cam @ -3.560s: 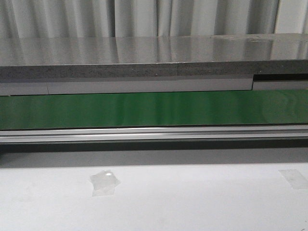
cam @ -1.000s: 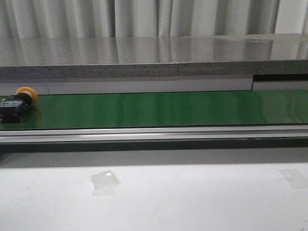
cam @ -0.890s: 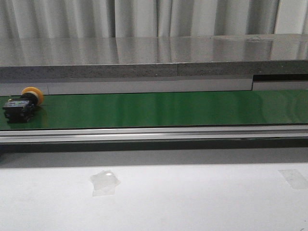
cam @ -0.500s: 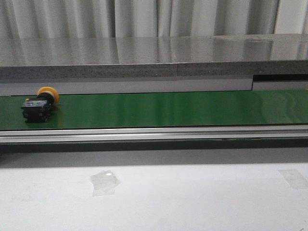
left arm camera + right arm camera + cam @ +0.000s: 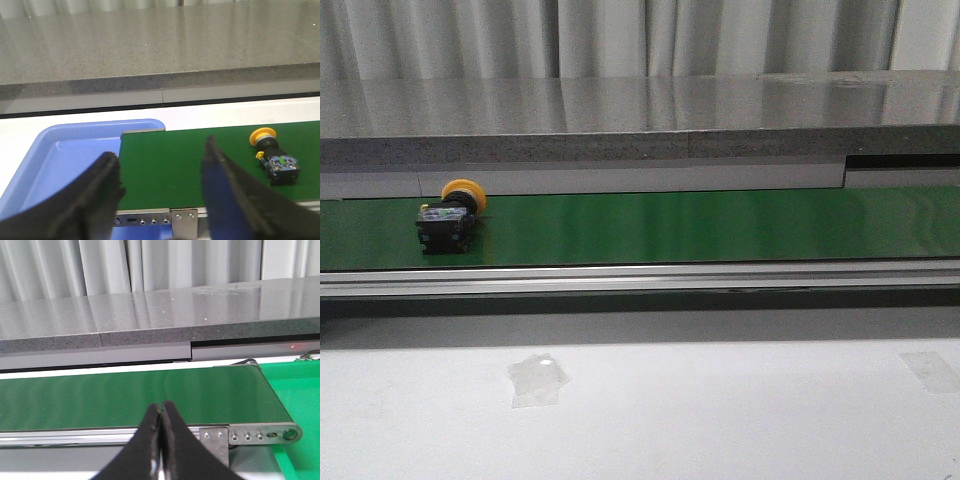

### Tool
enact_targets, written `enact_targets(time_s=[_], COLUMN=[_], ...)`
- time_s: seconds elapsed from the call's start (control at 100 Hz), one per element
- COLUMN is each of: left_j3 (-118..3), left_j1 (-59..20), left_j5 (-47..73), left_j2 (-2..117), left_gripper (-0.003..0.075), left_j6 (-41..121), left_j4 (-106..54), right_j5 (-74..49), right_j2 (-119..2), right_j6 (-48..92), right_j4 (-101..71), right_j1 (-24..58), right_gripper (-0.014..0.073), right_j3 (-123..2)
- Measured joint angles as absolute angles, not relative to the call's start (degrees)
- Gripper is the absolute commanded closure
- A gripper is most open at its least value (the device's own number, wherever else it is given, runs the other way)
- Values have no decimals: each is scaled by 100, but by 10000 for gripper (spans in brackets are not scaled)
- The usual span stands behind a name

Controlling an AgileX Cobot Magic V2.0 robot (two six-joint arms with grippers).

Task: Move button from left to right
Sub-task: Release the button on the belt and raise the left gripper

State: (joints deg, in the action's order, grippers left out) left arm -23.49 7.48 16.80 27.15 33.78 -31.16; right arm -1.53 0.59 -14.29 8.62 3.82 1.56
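The button (image 5: pixel 450 212), a yellow-orange round head on a black boxy body, lies on its side on the green belt (image 5: pixel 700 226) towards the left end. It also shows in the left wrist view (image 5: pixel 275 153). My left gripper (image 5: pixel 161 156) is open and empty, its dark fingers (image 5: pixel 107 175) spread above the belt's left end, apart from the button. My right gripper (image 5: pixel 161 409) is shut and empty, above the near rail by the belt's right end (image 5: pixel 260 390). Neither gripper shows in the front view.
A blue tray (image 5: pixel 60 160) sits at the belt's left end. A green bin (image 5: pixel 300 390) sits at its right end. A grey stone ledge (image 5: pixel 640 120) runs behind the belt, an aluminium rail (image 5: pixel 640 278) in front. Tape patches (image 5: pixel 538 378) lie on the white table.
The button came into view at the belt's left end and has travelled to the right along the belt. No gripper shows in the front view throughout.
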Motion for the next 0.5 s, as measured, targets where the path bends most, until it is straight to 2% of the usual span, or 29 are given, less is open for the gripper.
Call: enact_targets(time_s=[0.07, 0.5], left_j3=[-2349, -2349], left_j1=[748, 748], left_j5=[1641, 1548], left_j2=[2715, 2715], left_gripper=[741, 740], left_j6=[3378, 3378], left_j4=[-3116, -3116], right_j5=[-153, -86], right_j2=[59, 59], right_j6=[-1429, -1429], right_j4=[862, 862], right_j1=[382, 382], right_gripper=[694, 694], right_j3=[156, 156])
